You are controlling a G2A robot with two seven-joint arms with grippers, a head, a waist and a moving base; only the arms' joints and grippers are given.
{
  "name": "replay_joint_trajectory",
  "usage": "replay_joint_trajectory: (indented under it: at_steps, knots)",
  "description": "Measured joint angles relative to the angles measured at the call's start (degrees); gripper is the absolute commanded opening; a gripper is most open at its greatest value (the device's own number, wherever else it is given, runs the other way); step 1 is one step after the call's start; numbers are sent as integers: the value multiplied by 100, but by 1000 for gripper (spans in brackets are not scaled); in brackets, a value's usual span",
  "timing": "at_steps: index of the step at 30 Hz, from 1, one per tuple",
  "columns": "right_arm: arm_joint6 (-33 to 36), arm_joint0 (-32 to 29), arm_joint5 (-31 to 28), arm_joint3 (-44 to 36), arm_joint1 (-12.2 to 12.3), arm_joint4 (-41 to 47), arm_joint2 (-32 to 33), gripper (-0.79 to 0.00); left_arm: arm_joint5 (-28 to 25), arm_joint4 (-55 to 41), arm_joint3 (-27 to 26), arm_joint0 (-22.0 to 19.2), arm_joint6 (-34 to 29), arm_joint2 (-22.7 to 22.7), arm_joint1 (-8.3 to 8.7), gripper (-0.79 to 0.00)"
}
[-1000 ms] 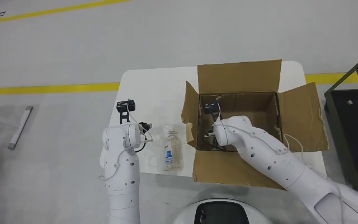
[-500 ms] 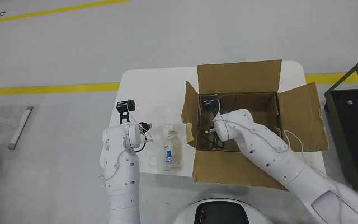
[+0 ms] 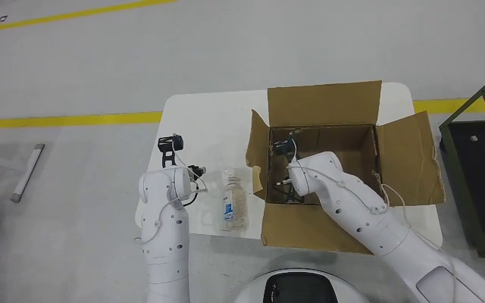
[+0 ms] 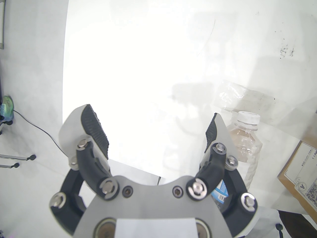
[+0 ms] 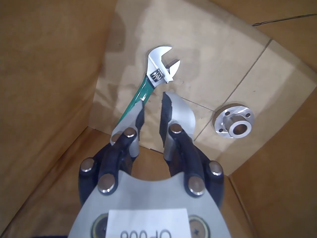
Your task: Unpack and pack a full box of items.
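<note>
Bearing the box (image 3: 326,102), white table (image 3: 204,121) stands on grey floor (image 3: 91,60); left gripper (image 4: 150,112), right gripper (image 5: 153,99) unclenched, empty.

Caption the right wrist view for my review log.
Right end effector, fingers slightly apart, over a green-handled wrench inside the cardboard box, metal flange nearby.

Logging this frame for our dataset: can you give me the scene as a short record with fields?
box: open, flaps out, on table
in box: green-handled wrench and metal flange, apart
outside box: water bottle lying on table
left claw: open, above table beside water bottle
right claw: narrowly open, inside box, over wrench handle
</note>
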Motion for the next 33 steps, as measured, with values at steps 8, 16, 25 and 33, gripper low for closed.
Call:
replay_joint_trajectory:
  at_steps: [8, 16, 25, 33]
  knots:
    - [112, -159, -112, 32, -153, -241, 157, -139, 0, 0, 0, 0, 0, 0, 0, 0]
    - [110, -287, -109, 180, -332, -394, 234, -222, 0, 0, 0, 0, 0, 0, 0, 0]
    - [158, -349, -157, 248, -488, -662, 440, -394, 0, 0, 0, 0, 0, 0, 0, 0]
    - [225, -413, -226, 310, -622, -879, 566, -388, 0, 0, 0, 0, 0, 0, 0, 0]
